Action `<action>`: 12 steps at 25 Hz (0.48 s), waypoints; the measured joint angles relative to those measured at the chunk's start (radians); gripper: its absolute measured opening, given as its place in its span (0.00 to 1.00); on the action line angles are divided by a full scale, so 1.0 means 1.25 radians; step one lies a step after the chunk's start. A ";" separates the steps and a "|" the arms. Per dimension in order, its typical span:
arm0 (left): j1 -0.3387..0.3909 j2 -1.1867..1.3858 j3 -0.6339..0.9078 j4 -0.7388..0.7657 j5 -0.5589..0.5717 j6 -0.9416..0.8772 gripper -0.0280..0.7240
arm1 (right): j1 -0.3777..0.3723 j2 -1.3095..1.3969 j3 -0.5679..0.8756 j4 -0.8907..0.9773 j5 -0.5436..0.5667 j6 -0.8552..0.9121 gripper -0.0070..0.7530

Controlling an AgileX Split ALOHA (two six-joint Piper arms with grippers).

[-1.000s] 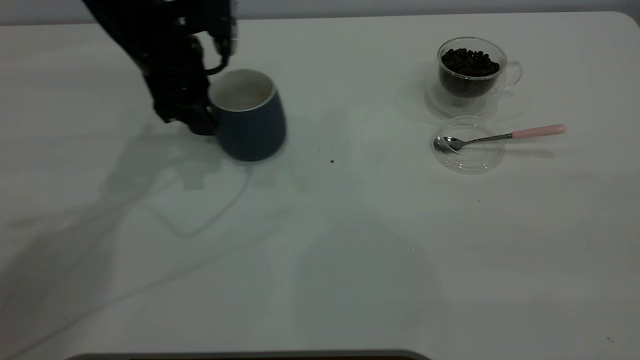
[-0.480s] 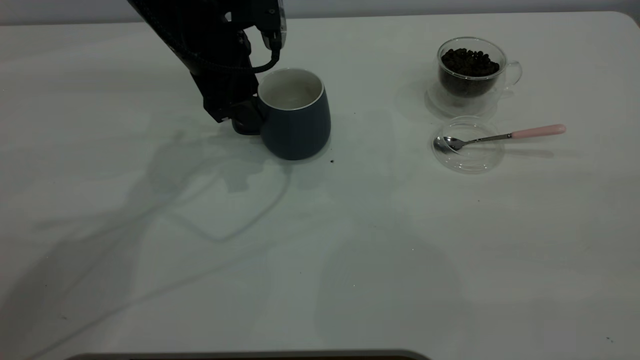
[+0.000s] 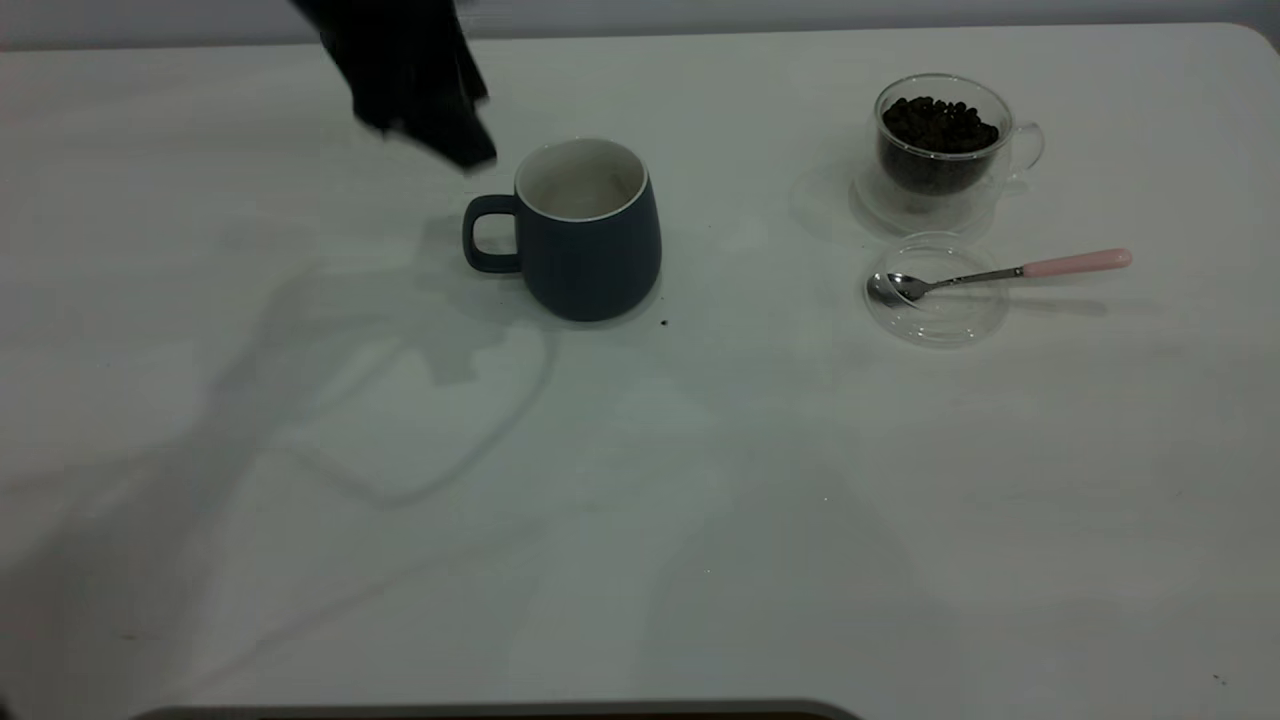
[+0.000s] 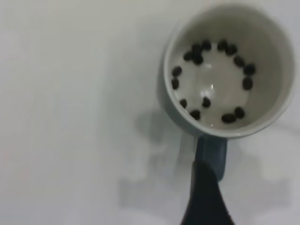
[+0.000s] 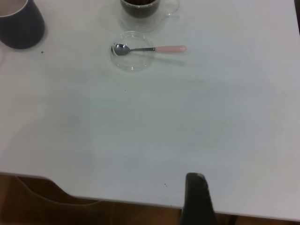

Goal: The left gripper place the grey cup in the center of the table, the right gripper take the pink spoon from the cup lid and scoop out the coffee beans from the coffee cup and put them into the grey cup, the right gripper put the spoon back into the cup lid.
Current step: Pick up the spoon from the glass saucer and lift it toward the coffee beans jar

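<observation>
Looks like a lab / robot test bench, not a home kitchen. Cues: bare white table with rounded corners and nothing on it but staged props: grey cup, glass coffee cup of coffee beans, clear cup lid with a pink spoon laid on it. Plain grey wall strip behind the far edge. Black robot arm hardware hangs over the table. Right wrist view shows brown floor past the table edge. No appliances, decor or signage visible.
</observation>
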 joint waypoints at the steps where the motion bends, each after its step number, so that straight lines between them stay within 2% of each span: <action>1: 0.000 -0.030 0.000 0.004 0.015 -0.027 0.79 | 0.000 0.000 0.000 0.000 0.000 0.000 0.77; 3: 0.000 -0.096 0.000 0.018 0.046 -0.104 0.79 | 0.000 0.000 0.000 0.000 0.000 0.000 0.77; 6: 0.000 -0.196 0.000 0.039 0.108 -0.308 0.79 | 0.000 0.000 0.000 0.000 0.000 0.000 0.77; 12: 0.000 -0.382 0.000 0.228 0.321 -0.699 0.79 | 0.000 0.000 0.000 0.000 0.000 0.000 0.77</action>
